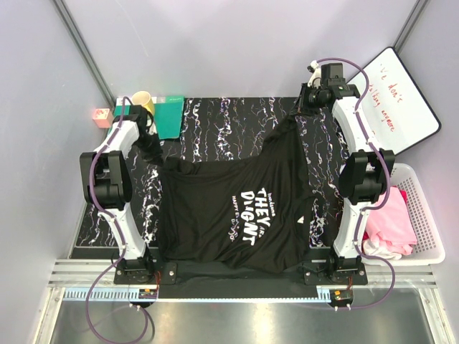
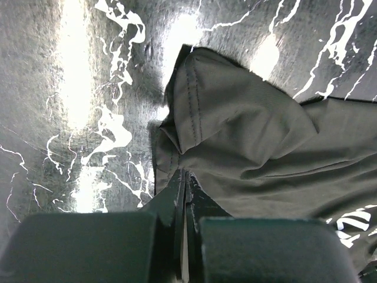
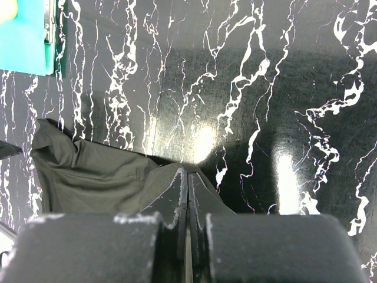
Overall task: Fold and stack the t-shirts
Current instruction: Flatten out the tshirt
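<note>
Black t-shirt (image 1: 215, 215) spread wide on the counter (image 1: 237, 122), far edge running left to right, left hand (image 2: 184, 177) slightly open at one corner and right hand (image 3: 187, 172) pinching another

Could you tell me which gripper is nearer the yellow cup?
Left: the left gripper is close beside the yellow cup; the right gripper is across the table.

White arms (image 1: 130, 231) with black joints (image 1: 107, 179), purple cables (image 1: 343, 60).

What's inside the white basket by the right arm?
A pink shirt lies on top, with white cloth at its near edge. Anything beneath them in the basket is covered.
</note>
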`<state>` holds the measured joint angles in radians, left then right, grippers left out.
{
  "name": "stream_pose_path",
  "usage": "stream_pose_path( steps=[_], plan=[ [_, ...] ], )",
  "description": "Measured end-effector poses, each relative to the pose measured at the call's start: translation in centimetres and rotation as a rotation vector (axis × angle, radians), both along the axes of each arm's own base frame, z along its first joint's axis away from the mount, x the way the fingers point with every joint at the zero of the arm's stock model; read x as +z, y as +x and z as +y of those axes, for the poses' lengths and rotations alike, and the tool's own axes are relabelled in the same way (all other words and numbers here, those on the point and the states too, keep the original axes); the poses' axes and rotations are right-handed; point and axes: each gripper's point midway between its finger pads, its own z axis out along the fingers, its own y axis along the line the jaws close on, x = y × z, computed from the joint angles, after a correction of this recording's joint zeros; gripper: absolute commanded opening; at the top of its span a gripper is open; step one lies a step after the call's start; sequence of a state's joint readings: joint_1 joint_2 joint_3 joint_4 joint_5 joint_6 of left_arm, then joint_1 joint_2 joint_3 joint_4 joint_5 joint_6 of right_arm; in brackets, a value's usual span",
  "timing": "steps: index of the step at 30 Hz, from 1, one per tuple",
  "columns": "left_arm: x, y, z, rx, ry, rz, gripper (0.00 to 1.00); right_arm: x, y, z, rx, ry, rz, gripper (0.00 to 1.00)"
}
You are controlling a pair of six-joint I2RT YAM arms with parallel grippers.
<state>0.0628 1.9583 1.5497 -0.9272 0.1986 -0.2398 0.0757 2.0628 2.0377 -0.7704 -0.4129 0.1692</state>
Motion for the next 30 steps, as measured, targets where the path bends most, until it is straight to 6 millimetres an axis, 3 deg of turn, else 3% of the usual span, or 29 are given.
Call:
stream_pose_path(
  steps=[2, 12, 15, 16, 18, 24, 30],
  plan=[
    [-0.1, -0.1, 0.0, -0.005, 0.001, 0.006, 0.56, 0.0, -0.1, 0.0, 0.000, 0.000, 0.003, 0.00],
    [-1.6, -1.8, -0.1, -0.003, -0.004, 0.064, 0.47, -0.1, -0.1, 0.0, 0.001, -0.001, 0.005, 0.00],
    [-2.4, -2.2, -0.3, -0.002, -0.013, 0.085, 0.33, -0.1, -0.1, 0.0, 0.001, -0.001, 0.006, 0.00],
    [-2.7, -2.1, -0.3, -0.001, -0.016, 0.091, 0.17, -0.1, -0.1, 0.0, 0.001, -0.001, 0.006, 0.00],
    [-3.4, -2.1, -0.4, 0.001, -0.022, 0.101, 0.01, -0.1, -0.1, 0.0, 0.001, -0.001, 0.006, 0.00],
    [-4.4, -2.1, -0.5, 0.000, -0.031, 0.118, 0.00, -0.1, -0.1, 0.0, 0.001, -0.001, 0.006, 0.00],
    [-3.2, -1.8, -0.7, 0.000, -0.039, 0.083, 0.00, -0.1, -0.1, 0.0, 0.001, -0.002, 0.006, 0.00]
  ],
)
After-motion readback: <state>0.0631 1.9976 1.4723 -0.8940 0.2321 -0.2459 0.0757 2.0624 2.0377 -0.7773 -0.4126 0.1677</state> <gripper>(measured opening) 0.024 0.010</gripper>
